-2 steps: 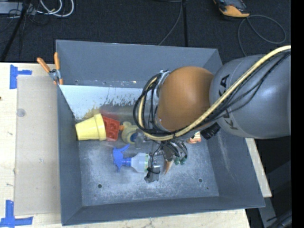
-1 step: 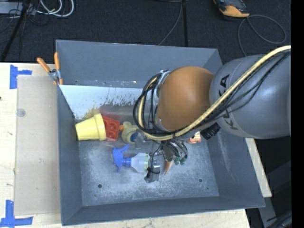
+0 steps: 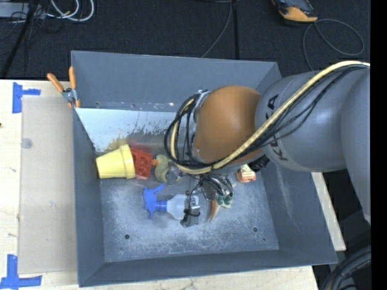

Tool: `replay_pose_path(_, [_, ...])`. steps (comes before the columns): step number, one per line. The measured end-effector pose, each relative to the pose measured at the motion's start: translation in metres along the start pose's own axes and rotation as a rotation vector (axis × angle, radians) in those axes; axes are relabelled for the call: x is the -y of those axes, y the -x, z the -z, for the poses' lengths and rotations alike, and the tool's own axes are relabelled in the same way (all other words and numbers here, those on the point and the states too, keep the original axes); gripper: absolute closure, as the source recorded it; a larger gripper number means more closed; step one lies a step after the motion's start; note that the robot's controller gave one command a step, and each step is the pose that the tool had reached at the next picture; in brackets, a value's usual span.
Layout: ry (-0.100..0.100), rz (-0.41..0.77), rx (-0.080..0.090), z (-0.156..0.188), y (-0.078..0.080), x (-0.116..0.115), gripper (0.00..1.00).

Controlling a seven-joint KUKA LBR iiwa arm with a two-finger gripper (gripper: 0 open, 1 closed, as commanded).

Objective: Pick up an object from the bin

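the gripper [image 3: 199, 215] is down low near the middle of the grey bin [image 3: 121, 246], below the arm's orange wrist cover [image 3: 225, 125] and its loop of cables; whether it is wide or narrow i cannot tell, as the wrist hides most of it. its tip sits at the right end of a pale whitish thing [image 3: 174, 208], perhaps touching it. a blue piece [image 3: 153, 200] lies against that thing's left side. further left and up, a yellow cup [image 3: 116, 162] lies on its side, with a red block [image 3: 143, 161] at its mouth and a dull beige lump [image 3: 162, 168] just beside the block. a small orange-and-white thing [image 3: 246, 174] lies to the right of the wrist
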State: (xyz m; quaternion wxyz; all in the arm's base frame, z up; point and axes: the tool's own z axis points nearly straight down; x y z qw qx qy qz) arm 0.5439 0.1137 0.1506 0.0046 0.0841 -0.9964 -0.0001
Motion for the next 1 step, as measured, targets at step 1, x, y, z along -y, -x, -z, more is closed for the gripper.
replay_pose_path(1, [0.000, -0.056, -0.008, -0.0430, 0.0107, 0.0096, 0.00])
